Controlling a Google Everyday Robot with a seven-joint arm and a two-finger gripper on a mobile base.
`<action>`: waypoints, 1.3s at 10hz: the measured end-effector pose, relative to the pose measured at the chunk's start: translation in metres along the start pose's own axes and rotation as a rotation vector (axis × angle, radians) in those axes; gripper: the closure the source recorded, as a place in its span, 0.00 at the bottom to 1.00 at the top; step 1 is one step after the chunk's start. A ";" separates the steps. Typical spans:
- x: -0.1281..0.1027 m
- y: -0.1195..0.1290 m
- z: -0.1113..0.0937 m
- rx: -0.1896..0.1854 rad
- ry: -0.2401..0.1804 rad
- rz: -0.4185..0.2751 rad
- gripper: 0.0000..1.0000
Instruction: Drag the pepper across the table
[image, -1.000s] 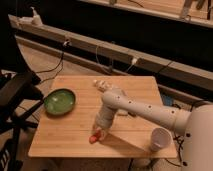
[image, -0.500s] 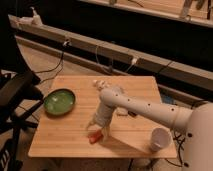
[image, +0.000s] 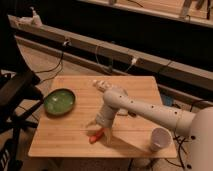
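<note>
Rectangular light wooden plank bench (image: 145, 90): the small red-orange tapered pepper (image: 95, 137) lies close to the front edge, left of centre. Bare wood runs rightward to a white cup (image: 160, 139) by the front right corner. A round green bowl (image: 60, 101) sits left, well apart. The white arm's hand (image: 101, 131) is down over the pepper, touching it or just above. Open or closed: open.

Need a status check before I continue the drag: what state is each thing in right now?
Pepper: lying flat near the front edge, at the claw.
Claw: lowered to the table, right by the pepper.
Bowl: upright at the left, nothing visible inside.
Cup: upright at the front right corner.
Tube: lying down near the back.
</note>
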 end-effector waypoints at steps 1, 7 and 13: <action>0.002 0.001 0.002 0.002 -0.004 0.005 0.22; 0.005 0.001 0.010 -0.024 0.012 0.032 0.82; -0.003 -0.002 -0.001 0.007 0.054 0.027 1.00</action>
